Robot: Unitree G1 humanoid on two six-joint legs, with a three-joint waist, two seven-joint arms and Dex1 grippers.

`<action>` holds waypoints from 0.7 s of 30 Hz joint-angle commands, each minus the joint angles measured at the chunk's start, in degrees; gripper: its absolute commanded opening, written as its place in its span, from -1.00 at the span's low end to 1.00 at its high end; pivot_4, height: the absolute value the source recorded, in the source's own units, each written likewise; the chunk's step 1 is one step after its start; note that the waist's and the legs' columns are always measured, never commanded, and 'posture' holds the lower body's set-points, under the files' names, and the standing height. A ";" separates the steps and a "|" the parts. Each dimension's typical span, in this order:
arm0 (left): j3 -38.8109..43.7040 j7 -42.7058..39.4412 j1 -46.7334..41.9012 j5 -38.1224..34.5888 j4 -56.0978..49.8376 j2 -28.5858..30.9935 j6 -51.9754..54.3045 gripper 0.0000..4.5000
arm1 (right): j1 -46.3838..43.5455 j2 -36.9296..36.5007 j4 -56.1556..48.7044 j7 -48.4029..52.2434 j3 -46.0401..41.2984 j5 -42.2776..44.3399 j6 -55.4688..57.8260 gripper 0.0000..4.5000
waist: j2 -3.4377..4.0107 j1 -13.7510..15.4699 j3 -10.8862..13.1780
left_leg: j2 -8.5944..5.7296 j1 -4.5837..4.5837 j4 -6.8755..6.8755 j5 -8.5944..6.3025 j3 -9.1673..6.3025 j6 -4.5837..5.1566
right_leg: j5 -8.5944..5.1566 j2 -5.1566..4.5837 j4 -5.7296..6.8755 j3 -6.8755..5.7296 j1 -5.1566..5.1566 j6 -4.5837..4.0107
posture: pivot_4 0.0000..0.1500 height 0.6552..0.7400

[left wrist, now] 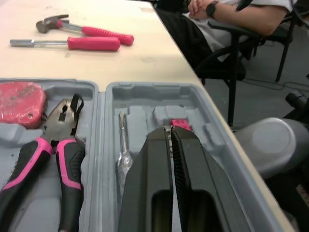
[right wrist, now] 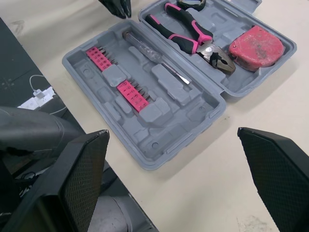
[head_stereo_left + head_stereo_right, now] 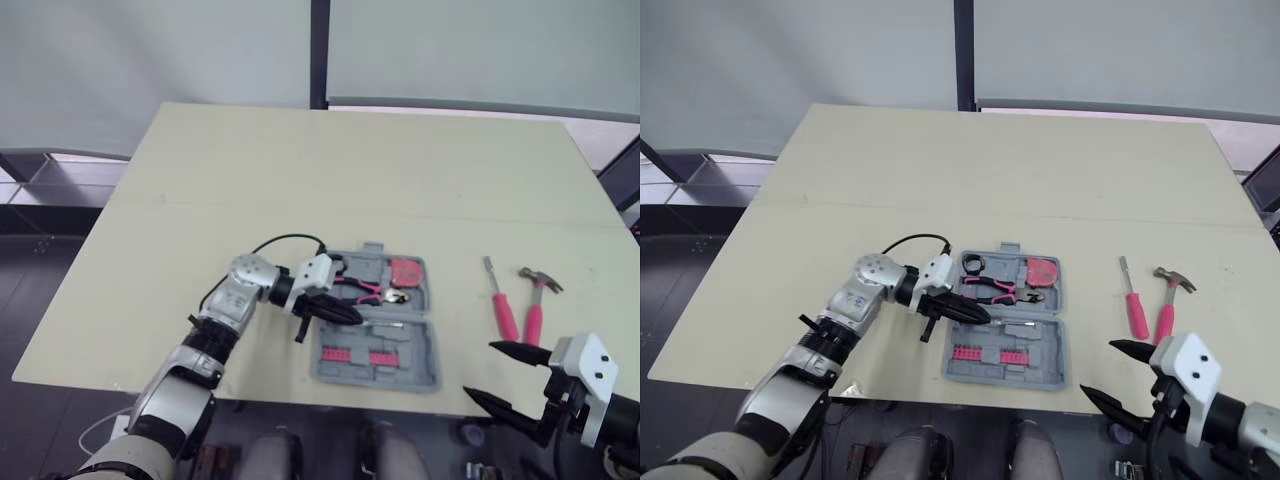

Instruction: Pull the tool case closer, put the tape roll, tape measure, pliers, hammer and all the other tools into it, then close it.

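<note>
Two tools lie outside the case (image 3: 415, 350) in the head view: one hammer (image 3: 537, 300) and one screwdriver (image 3: 500, 305), near the table's (image 3: 300, 180) right front corner. The open case sits mid front edge, left gripper (image 3: 352, 317) over its left side. Left wrist view: jaws pressed together, empty, beside one pliers (image 1: 58, 140) and one tape measure (image 1: 19, 104). Right wrist view: right gripper (image 2: 172, 130) spread wide; two bit strips (image 2: 100, 56), one tape roll (image 2: 191, 4). Likely best: grasp the hammer across its pink handle.

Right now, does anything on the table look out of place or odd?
The hammer and the pink-handled screwdriver lie loose on the table, right of the open tool case, not in it. The pliers and tape measure sit inside. Nothing looks spilled or damaged.
</note>
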 commanded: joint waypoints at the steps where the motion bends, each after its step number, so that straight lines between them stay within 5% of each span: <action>1: -0.80 2.37 -1.29 2.12 3.12 -1.25 -1.99 -0.96 | -0.35 -0.62 0.09 0.78 -1.55 0.47 -0.58 1.00 | 0.00 0.00 0.00 | 0.00 0.00 0.00 0.00 0.00 0.01 | 0.00 0.00 -0.01 -0.01 0.00 0.00 | 1.00 1.00; 21: -4.27 12.69 -3.31 11.00 10.76 -4.88 -4.13 -0.96 | -0.29 -0.17 0.28 0.54 -0.64 -0.20 -1.22 1.00 | -0.01 0.32 0.00 | 0.01 -0.02 0.00 -0.04 0.00 0.07 | 0.01 -0.06 -0.04 -0.02 0.00 0.02 | 1.00 1.00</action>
